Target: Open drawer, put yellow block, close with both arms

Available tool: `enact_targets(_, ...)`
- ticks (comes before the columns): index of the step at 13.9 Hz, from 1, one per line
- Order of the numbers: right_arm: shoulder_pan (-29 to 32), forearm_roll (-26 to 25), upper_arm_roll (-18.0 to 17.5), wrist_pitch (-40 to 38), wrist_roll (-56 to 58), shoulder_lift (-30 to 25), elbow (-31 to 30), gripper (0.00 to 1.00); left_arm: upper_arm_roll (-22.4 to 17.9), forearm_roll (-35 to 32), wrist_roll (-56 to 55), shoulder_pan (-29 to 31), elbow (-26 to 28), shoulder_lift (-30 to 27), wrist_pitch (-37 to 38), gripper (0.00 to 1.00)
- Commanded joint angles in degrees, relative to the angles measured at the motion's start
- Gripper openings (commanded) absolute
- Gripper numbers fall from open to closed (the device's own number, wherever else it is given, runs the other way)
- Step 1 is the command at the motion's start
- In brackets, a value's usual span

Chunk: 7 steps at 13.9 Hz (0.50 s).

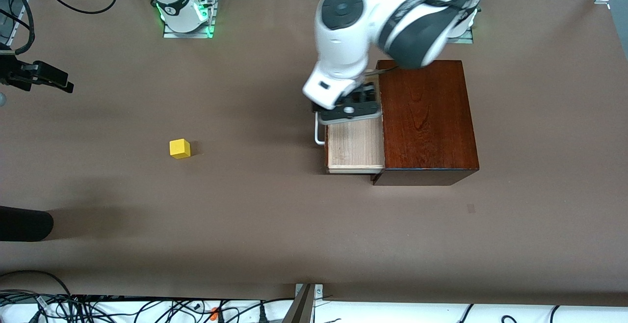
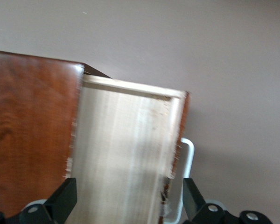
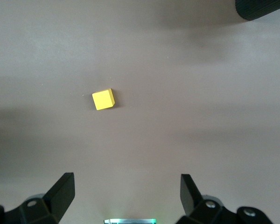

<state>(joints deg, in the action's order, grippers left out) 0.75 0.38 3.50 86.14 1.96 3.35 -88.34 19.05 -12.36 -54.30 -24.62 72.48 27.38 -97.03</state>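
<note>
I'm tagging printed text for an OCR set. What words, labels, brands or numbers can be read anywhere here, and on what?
None: no readable text in any view.
The yellow block, the drawer, its dark wooden box and the brown table are unmarked.

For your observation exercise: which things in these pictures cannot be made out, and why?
- Drawer: in the front view the left arm covers the part nearest the bases.
- Handle: the left wrist view's edge cuts it off.
- Left gripper: fingertips open over the drawer, body cut off.
- Right gripper: the front view's edge crops it; it is open above the block.
</note>
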Motion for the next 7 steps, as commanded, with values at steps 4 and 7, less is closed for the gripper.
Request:
enact_targets(4,0.5,0.2,-0.6,-0.3,-0.4,-0.5,-0.4,1.0,0.5,2.7,3.7,7.4,3.9,-6.6,2.5,1.0)
enact_targets(7,0.0,0.5,-0.8,0.6,-0.5,0.0,-0.4,1.0,-0.2,8.1,15.1,12.5,3.9,-10.6,7.4,1.0)
